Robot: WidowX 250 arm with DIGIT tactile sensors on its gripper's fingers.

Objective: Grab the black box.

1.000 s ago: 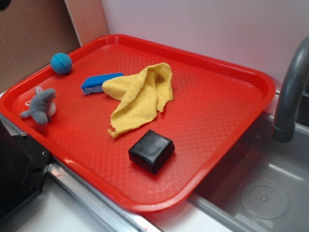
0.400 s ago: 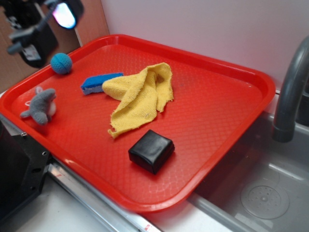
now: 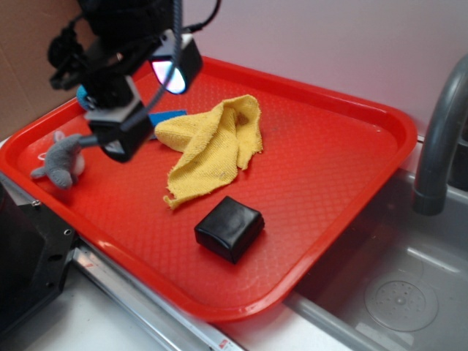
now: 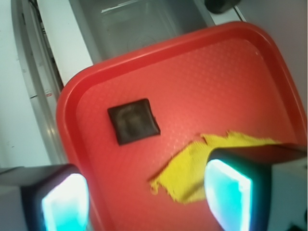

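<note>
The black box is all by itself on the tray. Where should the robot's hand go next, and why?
Probably forward and down toward the black box. The hand hangs open above the tray's far left side, near the yellow cloth, not over the box. In the wrist view the box sits ahead of the fingers.

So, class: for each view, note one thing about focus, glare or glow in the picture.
Exterior view: the gripper is motion-blurred, while the black box is sharp with a soft sheen. Wrist view: the jaws' pads glow cyan and sit out of focus; the box and tray look slightly soft.
</note>
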